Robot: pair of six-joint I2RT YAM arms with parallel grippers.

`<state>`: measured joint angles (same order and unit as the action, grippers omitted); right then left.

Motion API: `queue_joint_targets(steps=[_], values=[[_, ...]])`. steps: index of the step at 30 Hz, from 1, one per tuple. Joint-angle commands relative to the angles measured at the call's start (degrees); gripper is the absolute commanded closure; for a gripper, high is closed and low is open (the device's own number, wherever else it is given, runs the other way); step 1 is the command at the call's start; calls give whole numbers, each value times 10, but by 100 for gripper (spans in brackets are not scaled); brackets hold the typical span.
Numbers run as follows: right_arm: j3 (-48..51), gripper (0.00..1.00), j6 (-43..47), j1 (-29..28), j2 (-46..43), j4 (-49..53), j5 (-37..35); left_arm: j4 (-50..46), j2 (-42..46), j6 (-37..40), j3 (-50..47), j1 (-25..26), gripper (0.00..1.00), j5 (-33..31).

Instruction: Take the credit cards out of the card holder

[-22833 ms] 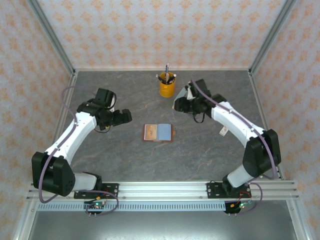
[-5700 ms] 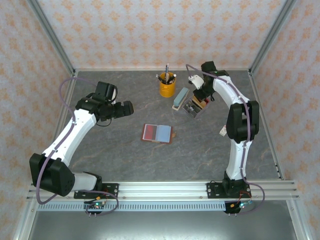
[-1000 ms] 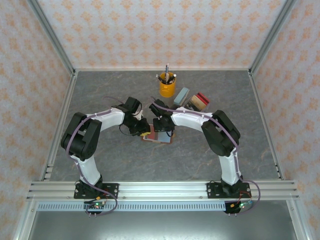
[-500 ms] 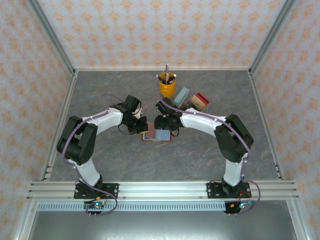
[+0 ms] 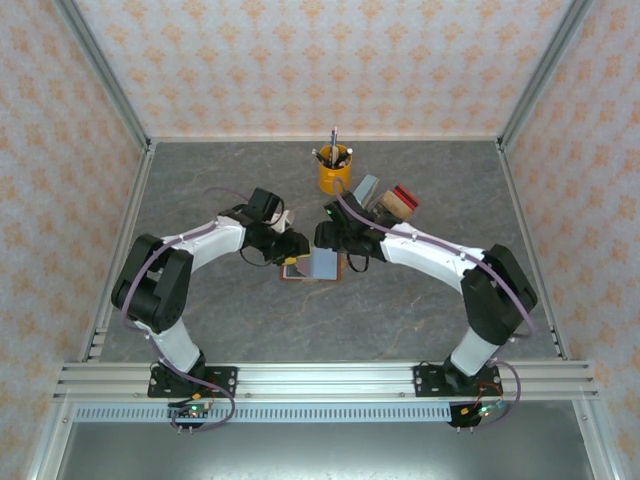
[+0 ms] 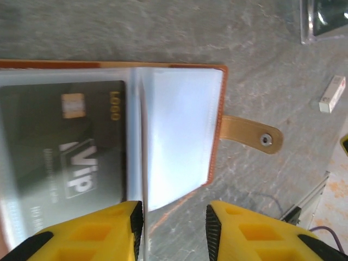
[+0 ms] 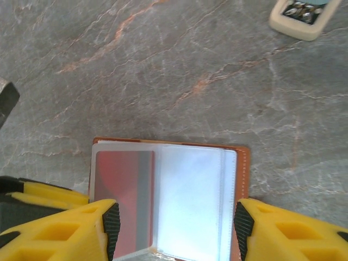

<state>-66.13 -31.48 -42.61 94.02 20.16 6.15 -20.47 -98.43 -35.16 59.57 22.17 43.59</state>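
The card holder (image 5: pixel 325 266) lies open on the table between my two grippers, its snap tab (image 6: pixel 251 135) spread flat. A dark card (image 6: pixel 70 147) printed "VIP" sits in a clear sleeve, and a red card (image 7: pixel 122 201) shows in another sleeve. The sleeve (image 7: pixel 190 201) beside the red card looks empty. My left gripper (image 6: pixel 174 231) hovers open over the holder's edge, and a thin sleeve edge stands against one of its pads. My right gripper (image 7: pixel 174 231) is part open just above the holder, its pads spanning most of the holder's width. In the top view the left gripper (image 5: pixel 293 258) and right gripper (image 5: pixel 333 252) nearly meet.
A yellow pen cup (image 5: pixel 335 170) stands behind the holder. A pale blue block (image 5: pixel 363 190) and a red-brown stack (image 5: pixel 400 200) lie at the back right. A small white object (image 6: pixel 331 93) lies on the table past the tab. Aluminium frame rails border the table.
The left gripper has closed, begun to open again and edged right over the holder. The right gripper has widened, and its arm has swung out to the right.
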Motion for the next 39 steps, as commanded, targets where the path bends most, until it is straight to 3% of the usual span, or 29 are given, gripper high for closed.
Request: queue_joint_targets(steps=[1,9,18,23,29,39], values=[[16,41,-21,7,-35,-17,-53,32,-13,-20,8,17,60,28],[50,40,-45,15,-71,-28,-95,61,-30,-47,26,48,56,26],[43,42,-31,16,-61,-16,-75,2,-7,-26,28,25,54,-39],[12,54,-16,16,-21,0,-25,-7,20,-34,-1,-11,57,-69],[-45,67,-9,5,55,42,13,15,21,-49,-21,-18,61,-54],[-84,78,-26,1,132,87,20,44,-14,-63,-14,-9,70,-22]])
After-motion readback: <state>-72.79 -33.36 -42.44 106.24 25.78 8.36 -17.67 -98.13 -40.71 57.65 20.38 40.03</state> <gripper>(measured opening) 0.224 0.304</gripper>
